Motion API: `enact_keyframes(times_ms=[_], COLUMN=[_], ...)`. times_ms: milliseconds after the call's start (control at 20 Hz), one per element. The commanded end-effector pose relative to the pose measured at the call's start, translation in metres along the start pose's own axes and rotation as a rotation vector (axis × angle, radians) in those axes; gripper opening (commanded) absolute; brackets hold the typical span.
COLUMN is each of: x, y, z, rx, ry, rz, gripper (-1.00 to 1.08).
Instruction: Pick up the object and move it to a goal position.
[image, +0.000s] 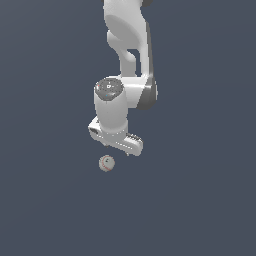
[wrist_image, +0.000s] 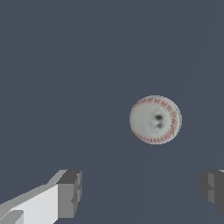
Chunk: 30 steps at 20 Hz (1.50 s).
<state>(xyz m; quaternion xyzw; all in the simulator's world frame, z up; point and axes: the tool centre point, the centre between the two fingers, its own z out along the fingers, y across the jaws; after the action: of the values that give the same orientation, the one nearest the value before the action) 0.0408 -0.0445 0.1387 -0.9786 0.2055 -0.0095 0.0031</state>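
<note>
The gripper (wrist_image: 142, 192) has its jaws spread wide with nothing between them; its blocky grey fingertips (wrist_image: 72, 192) show flat, squared pads. The baseball (wrist_image: 155, 120) lies clear of both fingers, round and off-white with curved red stitching and a dark smudge at its middle. In the exterior view the baseball (image: 106, 163) sits just below the white gripper (image: 116, 140), untouched, on a plain, smooth slate-grey floor (image: 200, 210) with open room on every side.
</note>
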Motion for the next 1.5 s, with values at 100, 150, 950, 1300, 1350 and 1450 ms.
enact_keyframes(times_ms=[100,150,950,1300,1350,1450], x=[0.016,0.019,0.036,0.034,0.034,0.034], y=[0.018,0.021,0.042,0.043,0.043,0.043], z=[0.017,0.021,0.042,0.072,0.077,0.085], rx=[-0.004,-0.005,-0.013,-0.013,-0.013,-0.013], ry=[-0.008,-0.009,-0.016,-0.016,-0.015,-0.015], rz=[0.149,0.176,0.337,0.34,0.341,0.342], gripper=[1.0,1.0,1.0,1.0,1.0,1.0])
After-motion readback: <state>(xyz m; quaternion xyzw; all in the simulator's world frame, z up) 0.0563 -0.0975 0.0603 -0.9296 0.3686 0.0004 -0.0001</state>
